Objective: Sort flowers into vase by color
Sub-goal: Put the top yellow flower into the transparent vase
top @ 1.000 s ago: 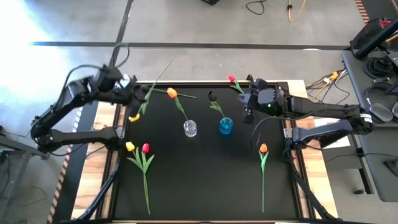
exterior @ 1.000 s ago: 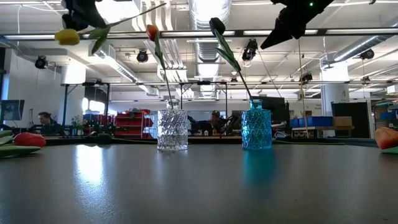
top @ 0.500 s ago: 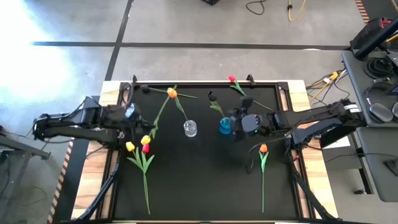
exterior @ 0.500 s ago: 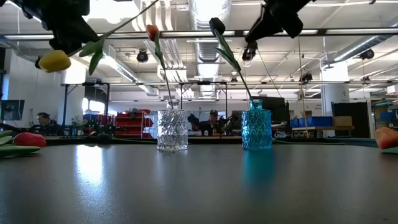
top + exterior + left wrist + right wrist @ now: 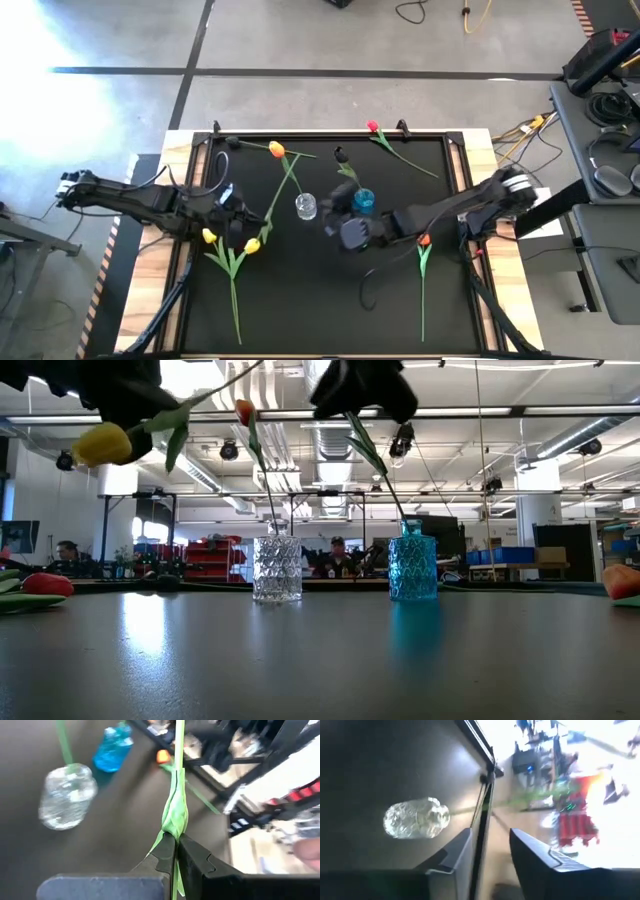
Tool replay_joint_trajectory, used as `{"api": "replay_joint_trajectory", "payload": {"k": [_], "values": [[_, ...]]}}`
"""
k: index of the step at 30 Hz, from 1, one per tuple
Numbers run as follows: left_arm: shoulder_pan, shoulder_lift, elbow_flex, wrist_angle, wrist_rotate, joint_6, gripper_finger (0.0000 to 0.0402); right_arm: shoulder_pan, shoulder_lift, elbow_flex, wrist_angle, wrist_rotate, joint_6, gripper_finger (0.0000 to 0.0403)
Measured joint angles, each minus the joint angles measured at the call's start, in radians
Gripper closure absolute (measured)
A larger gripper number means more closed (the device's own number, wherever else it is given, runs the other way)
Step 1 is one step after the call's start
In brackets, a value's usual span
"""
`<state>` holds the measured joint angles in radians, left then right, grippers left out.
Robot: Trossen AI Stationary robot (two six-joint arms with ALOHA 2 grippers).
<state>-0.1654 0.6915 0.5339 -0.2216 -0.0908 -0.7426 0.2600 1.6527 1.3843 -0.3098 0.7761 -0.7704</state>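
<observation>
A yellow flower is held off the table by my left gripper, which is shut on it; its head is near the gripper and its stem slants toward the far right. A clear vase holds an orange flower. A blue vase holds a dark one. My right gripper hovers open and empty just near-side of the two vases; in its wrist view, the fingers point toward the clear vase. My left gripper pinches the yellow flower's stem and a leaf wrapped round it between its two fingers, close to the head. The fingers lie across the stem. The flower is lifted clear, head hanging low and stem rising toward the vases.
On the table lie a yellow flower with long leaves at the near left, an orange flower at the right and a red one at the far edge. A red head shows at the low view's left.
My left gripper has swung from the far left corner toward the near edge and down, carrying the yellow flower, whose head now hangs lower over the table. My right gripper has travelled from the far right toward the left and near edge, past the blue vase.
</observation>
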Motion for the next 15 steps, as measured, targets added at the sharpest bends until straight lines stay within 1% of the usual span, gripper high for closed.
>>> {"api": "replay_joint_trajectory", "payload": {"k": [2,4,8,11,15], "values": [[-0.002,0.008,0.000,0.023,0.029,-0.009,0.0402,0.014,0.064,0.062,0.012,0.040,-0.102,0.0251],[-0.007,0.012,0.005,0.026,0.033,-0.018,0.0402,0.025,0.122,0.121,0.015,0.080,-0.200,0.0237],[-0.011,0.009,0.006,0.021,0.033,-0.028,0.0401,0.044,0.218,0.202,0.077,0.125,-0.385,0.0228],[-0.011,0.008,0.006,-0.010,0.031,-0.040,0.0401,0.059,0.266,0.219,0.222,0.141,-0.570,0.0232],[-0.011,0.010,0.006,-0.051,0.029,-0.057,0.0401,0.075,0.314,0.225,0.457,0.141,-0.845,0.0250]]}}
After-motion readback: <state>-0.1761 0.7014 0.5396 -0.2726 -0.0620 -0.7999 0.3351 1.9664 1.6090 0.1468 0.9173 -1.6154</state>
